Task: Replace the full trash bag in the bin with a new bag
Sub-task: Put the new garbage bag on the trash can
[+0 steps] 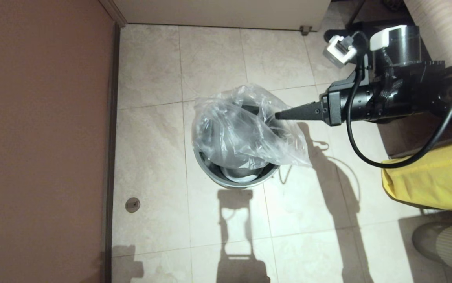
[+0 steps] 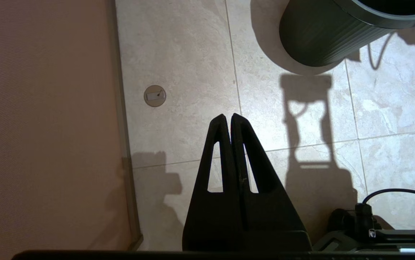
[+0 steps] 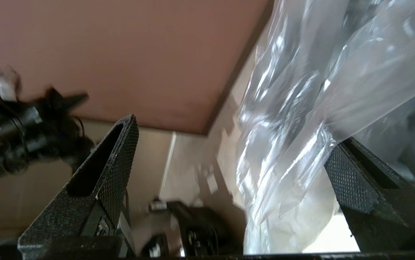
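The new bag (image 1: 245, 129) drapes over the bin (image 1: 236, 179), at nine o'clock of the right end effector (image 1: 278, 115), whose fingers are spread wide, one touching the plastic.

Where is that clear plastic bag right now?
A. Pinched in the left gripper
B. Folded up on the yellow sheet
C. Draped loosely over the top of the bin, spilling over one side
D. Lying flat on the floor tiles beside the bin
C: the new bag sits crumpled over the mouth of the bin, hanging past its rim toward the right gripper, whose fingers are spread open at the bag.
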Available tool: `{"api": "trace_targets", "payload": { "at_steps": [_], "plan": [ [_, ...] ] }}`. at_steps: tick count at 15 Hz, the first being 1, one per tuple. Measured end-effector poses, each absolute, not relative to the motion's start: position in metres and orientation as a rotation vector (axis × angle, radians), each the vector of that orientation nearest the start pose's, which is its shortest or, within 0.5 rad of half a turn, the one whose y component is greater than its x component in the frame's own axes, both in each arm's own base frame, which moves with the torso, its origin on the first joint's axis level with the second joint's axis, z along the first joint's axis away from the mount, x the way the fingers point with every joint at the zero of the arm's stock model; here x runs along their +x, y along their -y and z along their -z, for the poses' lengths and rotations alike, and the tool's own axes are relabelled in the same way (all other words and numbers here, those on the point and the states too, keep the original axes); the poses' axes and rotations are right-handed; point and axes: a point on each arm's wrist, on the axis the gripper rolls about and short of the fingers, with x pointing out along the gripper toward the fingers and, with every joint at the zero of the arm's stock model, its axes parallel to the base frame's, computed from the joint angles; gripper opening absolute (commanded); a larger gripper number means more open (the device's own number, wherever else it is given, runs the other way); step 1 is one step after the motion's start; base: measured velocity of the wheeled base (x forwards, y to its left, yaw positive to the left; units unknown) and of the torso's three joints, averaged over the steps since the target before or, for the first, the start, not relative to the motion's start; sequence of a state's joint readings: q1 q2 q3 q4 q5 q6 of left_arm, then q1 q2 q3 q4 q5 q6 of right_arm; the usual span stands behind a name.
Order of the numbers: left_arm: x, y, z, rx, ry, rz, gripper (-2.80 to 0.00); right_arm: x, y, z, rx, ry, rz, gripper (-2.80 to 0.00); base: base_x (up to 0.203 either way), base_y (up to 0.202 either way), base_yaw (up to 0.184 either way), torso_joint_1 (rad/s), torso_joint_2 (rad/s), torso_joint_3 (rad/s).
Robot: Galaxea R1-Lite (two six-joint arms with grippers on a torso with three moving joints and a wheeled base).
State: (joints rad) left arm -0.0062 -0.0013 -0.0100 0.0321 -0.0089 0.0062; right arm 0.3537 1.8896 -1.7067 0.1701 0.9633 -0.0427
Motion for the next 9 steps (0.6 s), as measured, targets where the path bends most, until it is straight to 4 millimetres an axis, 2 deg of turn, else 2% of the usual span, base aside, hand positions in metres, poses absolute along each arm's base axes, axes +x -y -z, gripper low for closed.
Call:
{"api": "trace_targets", "payload": {
  "at_steps": [3,6,9],
  "plan": [
    [-0.024,0.0,-0.075,0.006,-0.021,0.016,-2.8,0.336,-0.153,-0.275,-0.043,-0.349,-1.222,0.0,0.0,0.0,0.0,0.0,0.0,0.0],
    [-0.024,0.0,-0.075,0.006,-0.02,0.015,-2.8,0.34,-0.156,-0.273,-0.082,-0.3,-1.155,0.0,0.0,0.0,0.0,0.0,0.0,0.0],
    [-0.024,0.0,-0.075,0.006,-0.02,0.015,-2.8,0.34,-0.156,-0.273,-0.129,-0.309,-1.003,0.0,0.0,0.0,0.0,0.0,0.0,0.0]
  ]
}}
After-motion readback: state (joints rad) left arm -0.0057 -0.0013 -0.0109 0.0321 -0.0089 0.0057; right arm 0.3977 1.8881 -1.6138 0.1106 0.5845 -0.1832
